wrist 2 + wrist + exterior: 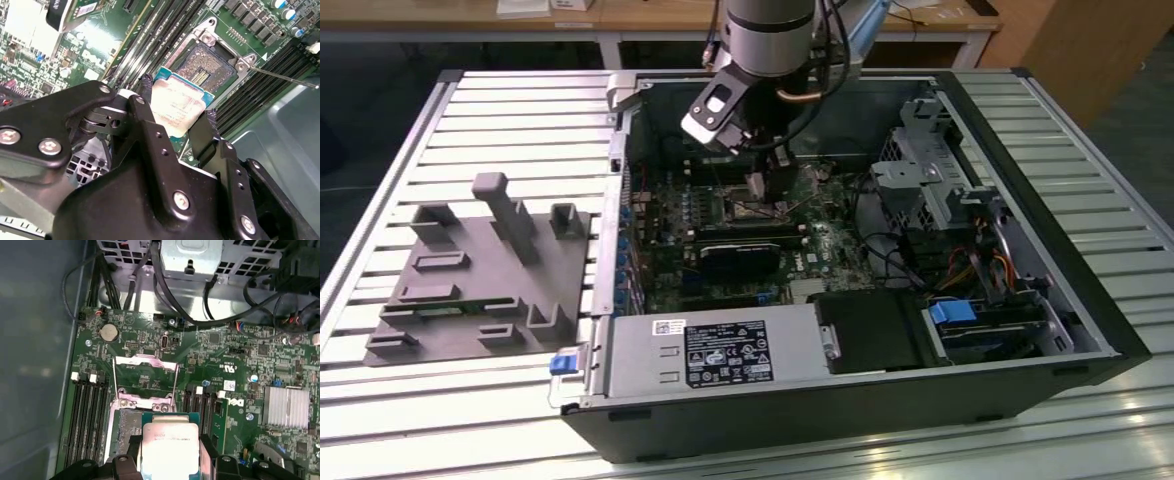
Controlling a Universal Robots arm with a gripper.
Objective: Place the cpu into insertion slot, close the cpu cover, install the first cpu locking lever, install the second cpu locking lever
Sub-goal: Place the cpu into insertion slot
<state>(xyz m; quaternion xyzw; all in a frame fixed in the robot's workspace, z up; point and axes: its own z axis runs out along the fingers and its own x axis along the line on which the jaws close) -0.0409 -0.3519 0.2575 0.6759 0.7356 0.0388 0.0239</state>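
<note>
My gripper (pixel 178 100) is shut on the cpu (pixel 176 111), a flat square chip with a pale metal top and a teal edge, pinched between two black fingers (pixel 146 92). The chip hangs just above and slightly short of the insertion slot (pixel 205 65), whose dark contact field lies bare inside its silvery rim. In the first wrist view the cpu (pixel 169 442) partly overlaps the insertion slot (pixel 127 421), and the cpu cover (pixel 145 360) is swung open behind it. A thin lever rod (pixel 282 76) sticks out beside the slot. In the exterior view the gripper (pixel 767 170) reaches down into the computer case.
Memory slots (pixel 87 410) flank the socket. Black cables (pixel 220 315) and a drive cage (pixel 934 180) stand at the exterior view's right. A grey power-supply box (pixel 707 355) fills the case's near side. A grey fixture block (pixel 480 270) rests on the slatted table.
</note>
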